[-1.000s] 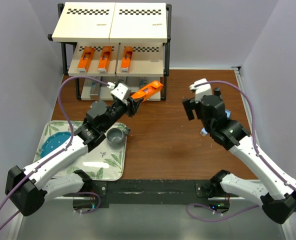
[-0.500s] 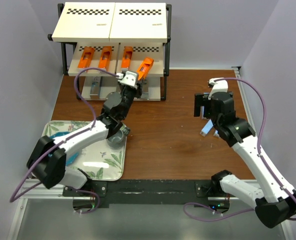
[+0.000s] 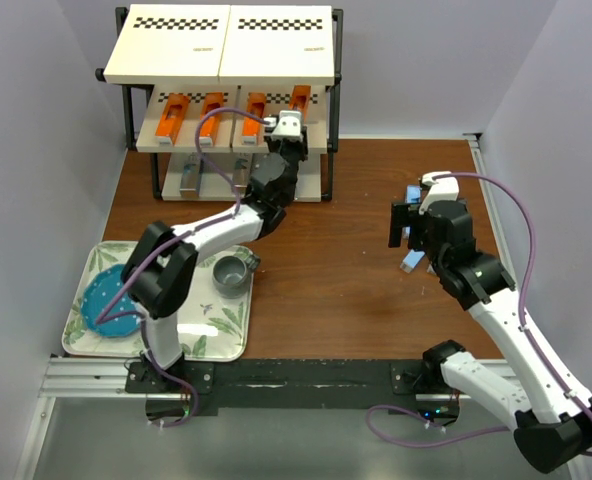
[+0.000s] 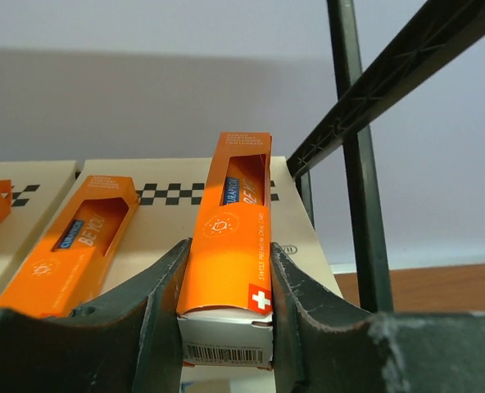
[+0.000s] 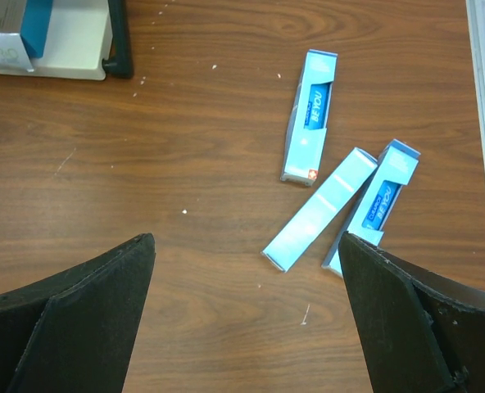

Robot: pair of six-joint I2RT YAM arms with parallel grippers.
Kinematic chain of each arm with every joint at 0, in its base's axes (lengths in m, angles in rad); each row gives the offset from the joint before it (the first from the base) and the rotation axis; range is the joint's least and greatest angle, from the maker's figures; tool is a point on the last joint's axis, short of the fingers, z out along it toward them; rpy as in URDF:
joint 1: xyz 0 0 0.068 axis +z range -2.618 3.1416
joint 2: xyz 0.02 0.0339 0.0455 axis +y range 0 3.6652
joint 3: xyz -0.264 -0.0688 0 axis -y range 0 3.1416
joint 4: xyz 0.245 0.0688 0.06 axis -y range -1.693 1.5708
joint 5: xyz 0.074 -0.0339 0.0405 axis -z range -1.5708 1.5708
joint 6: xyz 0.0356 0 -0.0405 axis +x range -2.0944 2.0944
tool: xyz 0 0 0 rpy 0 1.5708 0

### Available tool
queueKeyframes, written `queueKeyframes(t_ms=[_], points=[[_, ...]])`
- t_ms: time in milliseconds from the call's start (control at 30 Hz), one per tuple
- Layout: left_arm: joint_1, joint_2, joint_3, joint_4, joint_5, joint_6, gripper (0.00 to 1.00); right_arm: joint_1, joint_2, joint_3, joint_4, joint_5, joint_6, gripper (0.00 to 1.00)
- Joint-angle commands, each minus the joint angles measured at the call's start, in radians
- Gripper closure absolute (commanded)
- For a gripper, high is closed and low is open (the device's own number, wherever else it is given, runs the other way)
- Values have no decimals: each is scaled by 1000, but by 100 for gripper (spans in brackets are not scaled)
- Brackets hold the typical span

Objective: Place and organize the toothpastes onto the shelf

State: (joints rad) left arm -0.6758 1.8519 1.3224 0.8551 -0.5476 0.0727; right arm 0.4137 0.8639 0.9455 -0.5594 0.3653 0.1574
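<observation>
Left claw (image 3: 292, 118) is at the shelf's (image 3: 226, 50) middle tier. Close up, it clamps an orange toothpaste (image 4: 228, 237) over that board; released crooked, it could slide off the edge. Right claw (image 5: 247, 246) gapes above three blue boxes (image 5: 311, 115); two lie just beside each other, so one grab may drag both.

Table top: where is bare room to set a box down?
The brown wooden table is bare between the leaf-patterned tray and the three light blue toothpaste boxes, in front of the black-framed shelf. Crowded: the shelf's middle board, with four orange boxes.
</observation>
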Motion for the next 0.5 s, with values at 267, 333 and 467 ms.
queueKeyframes(t_ms=[267, 333, 467], points=[[-4, 216, 227, 145, -199, 27, 91, -4, -68, -34, 46, 7, -5, 2], [-4, 240, 239, 153, -209, 27, 88, -4, -71, -40, 52, 9, -5, 2], [-4, 267, 261, 148, -219, 21, 83, -4, -74, -48, 61, 8, -10, 2]])
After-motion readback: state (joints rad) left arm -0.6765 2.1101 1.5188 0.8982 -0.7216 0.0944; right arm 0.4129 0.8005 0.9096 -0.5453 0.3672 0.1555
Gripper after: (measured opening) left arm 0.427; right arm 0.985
